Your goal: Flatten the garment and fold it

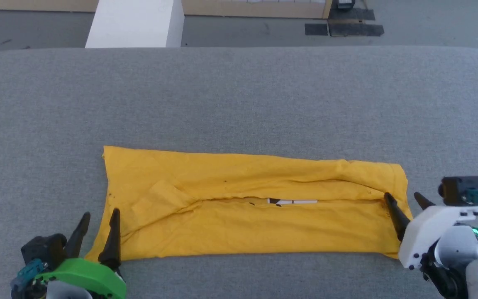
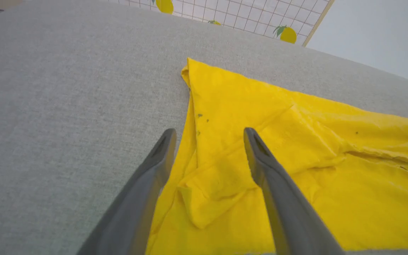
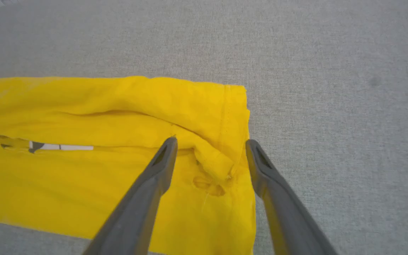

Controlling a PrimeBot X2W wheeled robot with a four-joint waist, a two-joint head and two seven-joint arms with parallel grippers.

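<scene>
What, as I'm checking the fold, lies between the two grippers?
The folded yellow shirt, stretching from the left gripper to the right gripper, in the head view.

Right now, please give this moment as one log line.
garment: folded strip | left gripper: open, left end | right gripper: open, right end

- The left gripper [image 1: 101, 214], two long dark tapered fingers on a bright green plastic wrist shell [image 1: 85, 278], sits at the lower left of the head view. Its jaws are spread wide and the tips point away from the robot.
- The right gripper [image 1: 402, 196], with matching dark fingers on a white plastic wrist housing [image 1: 430, 230], sits at the lower right. Its jaws are equally wide and lean slightly leftward.
</scene>
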